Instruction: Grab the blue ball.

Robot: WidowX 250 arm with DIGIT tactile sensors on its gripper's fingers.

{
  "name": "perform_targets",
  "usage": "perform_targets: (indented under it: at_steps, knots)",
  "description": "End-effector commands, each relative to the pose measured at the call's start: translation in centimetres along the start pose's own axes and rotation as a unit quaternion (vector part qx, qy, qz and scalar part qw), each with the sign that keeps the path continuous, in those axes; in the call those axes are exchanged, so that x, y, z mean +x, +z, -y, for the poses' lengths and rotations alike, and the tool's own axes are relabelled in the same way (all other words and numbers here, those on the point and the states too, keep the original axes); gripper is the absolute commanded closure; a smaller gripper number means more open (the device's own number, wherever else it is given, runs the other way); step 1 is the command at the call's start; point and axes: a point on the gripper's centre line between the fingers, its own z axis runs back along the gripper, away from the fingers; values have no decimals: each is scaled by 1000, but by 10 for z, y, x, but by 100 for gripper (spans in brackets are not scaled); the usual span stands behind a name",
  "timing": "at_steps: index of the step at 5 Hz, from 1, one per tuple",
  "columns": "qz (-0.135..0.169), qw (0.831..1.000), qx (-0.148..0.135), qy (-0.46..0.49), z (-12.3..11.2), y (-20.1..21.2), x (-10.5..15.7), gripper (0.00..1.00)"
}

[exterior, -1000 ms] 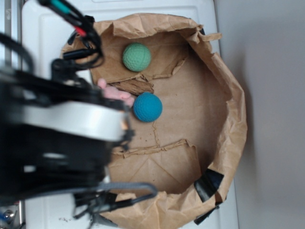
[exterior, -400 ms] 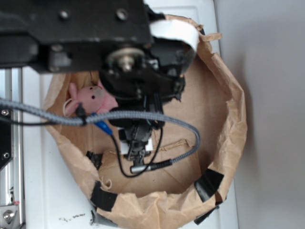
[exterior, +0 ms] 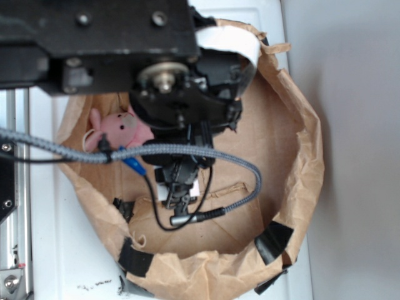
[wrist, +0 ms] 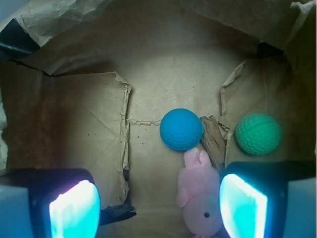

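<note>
Contents of the paper bag [wrist: 74,144], counted from the wrist view: two balls, one plush toy.

1. One blue ball [wrist: 181,129], dimpled, at the centre of the frame on the bag's flat brown floor. It sits just right of a torn paper flap edge and touches, or nearly touches, the ears of the toy below it.
2. One green ball [wrist: 258,134], dimpled, lighter in tone, at the right of the frame, apart from the blue one with a torn strip of paper between them.
3. One pink plush toy [wrist: 200,196], lower centre-right, lying with its ears toward the blue ball.

One gripper [wrist: 158,208]: its two glowing pads [wrist: 74,210] show at the lower left and lower right corners, spread wide apart, holding nothing. The toy lies on the bag's floor, beyond the right-hand pad; both balls are above the pads in the frame.

Exterior view: the black arm [exterior: 94,37] covers the upper left and middle of the bag [exterior: 300,156]; both balls are hidden there, only the pink toy [exterior: 119,130] shows at left.
</note>
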Motion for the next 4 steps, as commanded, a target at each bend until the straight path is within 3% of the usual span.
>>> perform_targets:
  at_steps: [1,2,4]
  knots:
    - [15,1000,-15,-3,-10,-12,22,0]
    - [9,1000,-14,0,-18,-29,31,0]
    - [31,999,3,-7,-29,-57,42,0]
